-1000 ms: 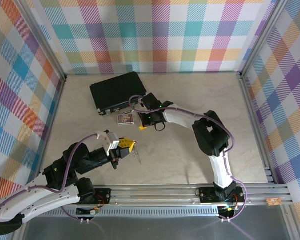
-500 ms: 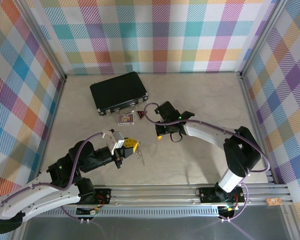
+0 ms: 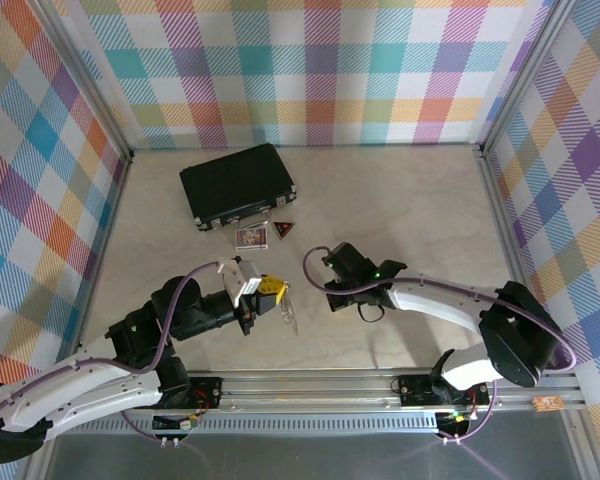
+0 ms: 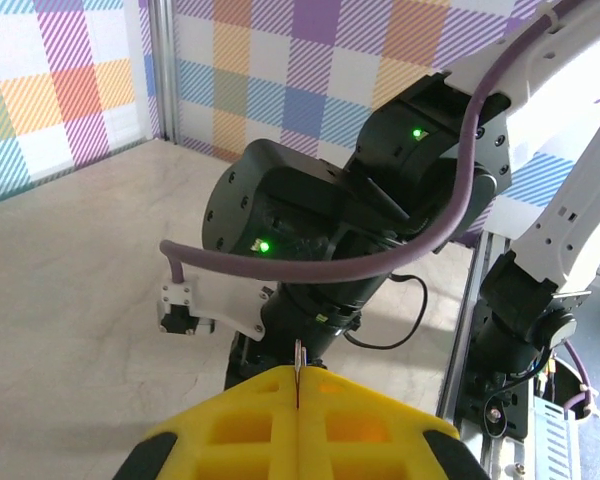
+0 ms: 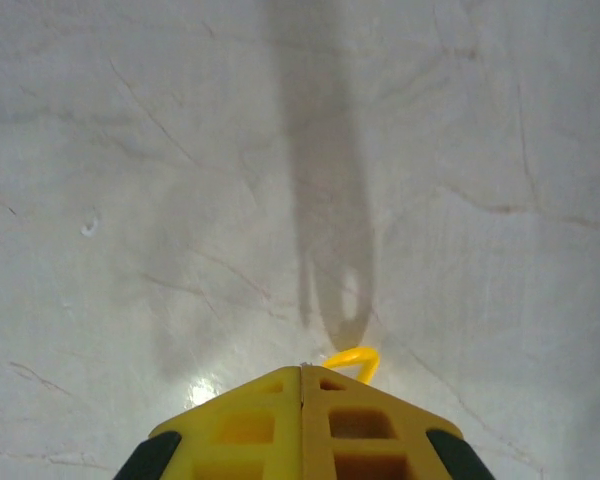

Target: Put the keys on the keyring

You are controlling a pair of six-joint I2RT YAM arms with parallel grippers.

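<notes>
Well, from above, my left gripper is held high over the middle of the table, its yellow fingers pressed together on the keyring, whose silvery loop hangs just beyond the fingertips towards my other arm. My right gripper points down at the table just to the right of that loop, near it but apart; from this height I cannot tell how its fingers stand. Farther back lie a black case, a small picture card in front of it, and a red-and-black triangular tag just beside the card.

Through my left wrist camera, my left gripper shows both yellow fingers shut tight, seam to seam, with a thin grey metal edge of the keyring standing up out of the seam. Straight ahead is my right arm, bent down to the table.

Through my right wrist camera, my right gripper is likewise closed, fingers meeting in a straight line above the pale marbled table. A small curved yellow piece, the head of a key, pokes out at the tip just right of the seam; its blade is hidden.
</notes>
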